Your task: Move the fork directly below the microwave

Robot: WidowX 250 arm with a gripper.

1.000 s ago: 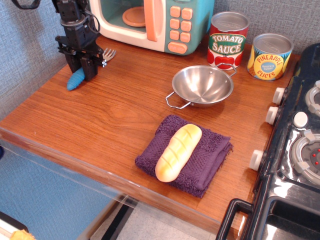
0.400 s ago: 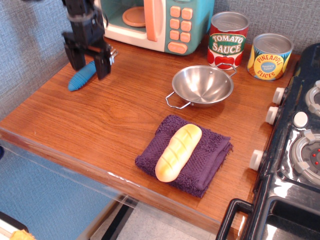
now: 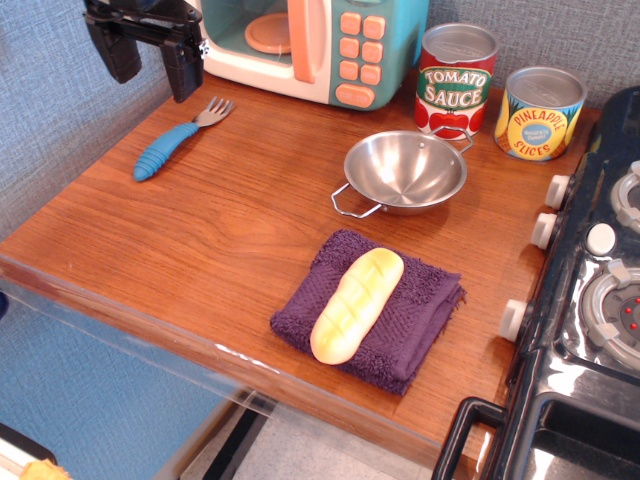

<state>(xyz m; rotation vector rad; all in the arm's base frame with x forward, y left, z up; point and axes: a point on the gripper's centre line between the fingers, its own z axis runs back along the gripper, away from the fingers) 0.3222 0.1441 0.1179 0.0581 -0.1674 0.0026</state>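
Note:
The fork (image 3: pixel 176 138), with a blue ribbed handle and silver head, lies flat on the wooden table at the far left, its tines pointing toward the microwave (image 3: pixel 310 45). The teal and cream microwave stands at the back, just beyond the fork's head. My gripper (image 3: pixel 153 68) hangs above and slightly left of the fork, lifted clear of it. Its two black fingers are spread apart and hold nothing.
A steel bowl (image 3: pixel 405 170) sits mid-table. A bread roll (image 3: pixel 357 303) lies on a purple cloth (image 3: pixel 400 330) near the front. Tomato sauce (image 3: pixel 456 80) and pineapple (image 3: pixel 540 112) cans stand at the back right. A black stove (image 3: pixel 590 300) fills the right side.
The gripper opened, released the fork and rose up and to the left. The fork now lies uncovered on the table.

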